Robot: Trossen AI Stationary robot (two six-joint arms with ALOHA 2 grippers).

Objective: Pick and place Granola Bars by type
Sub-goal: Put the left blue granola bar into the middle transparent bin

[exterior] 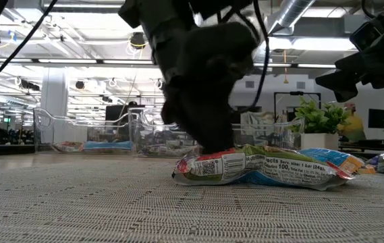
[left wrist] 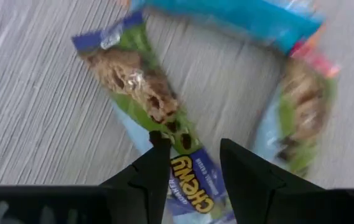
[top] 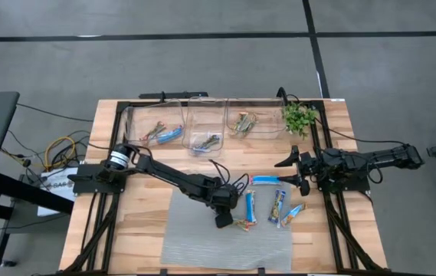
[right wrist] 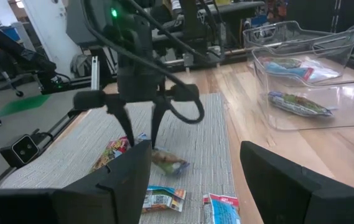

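The grey mat [top: 202, 230] is lying at six o'clock on the table [top: 118, 130], three clear bins [top: 206, 123] at twelve. The left gripper [top: 224, 219] is standing over the brownish granola bar [top: 242, 225] at mat centre, its fingers [left wrist: 155, 171] parted and straddling the wrapper without gripping. This looks like the pick step; next it needs closing, lifting, and carrying toward the matching bin. The right gripper [top: 293, 170] is waiting partly open at three o'clock, holding nothing. Other bars [top: 279, 205] are lying at four o'clock.
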